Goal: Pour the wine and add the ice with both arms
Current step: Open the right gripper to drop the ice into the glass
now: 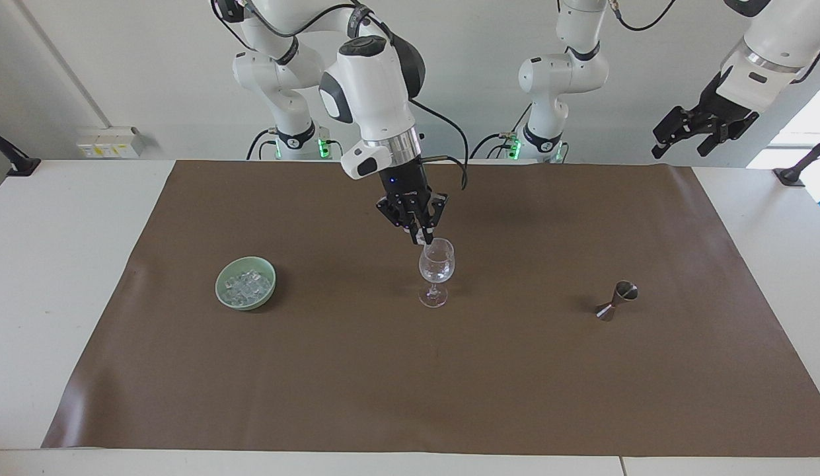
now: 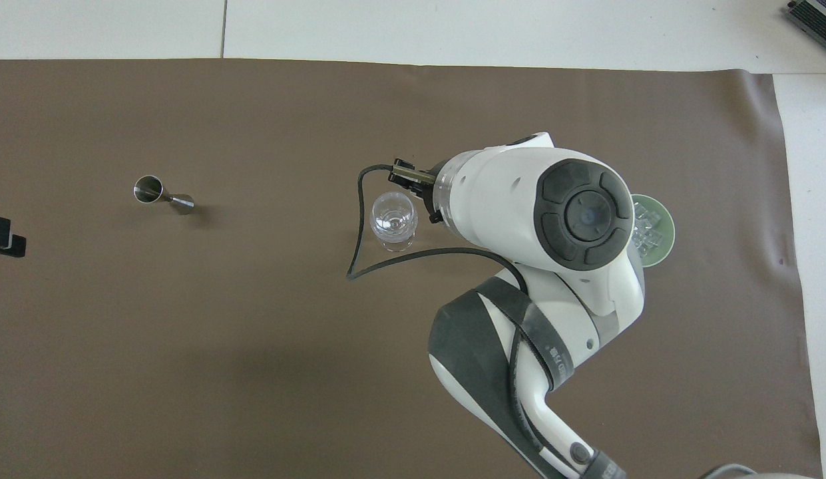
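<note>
A clear wine glass (image 1: 436, 266) stands upright mid-mat; it also shows in the overhead view (image 2: 393, 217). My right gripper (image 1: 425, 238) hangs point-down just above the glass's rim, on the side toward the right arm's end, shut on a small whitish ice cube. In the overhead view it sticks out past the arm's wrist. A green bowl (image 1: 223, 294) with the ice (image 1: 248, 285) sits toward the right arm's end; the overhead view shows it part hidden (image 2: 660, 241). My left gripper (image 1: 682, 144) waits open, high above the left arm's end of the table.
A small steel jigger (image 1: 618, 301) stands upright on the mat toward the left arm's end, also in the overhead view (image 2: 161, 195). A brown mat (image 1: 410, 396) covers the white table. A black cable (image 2: 359, 253) loops off the right wrist beside the glass.
</note>
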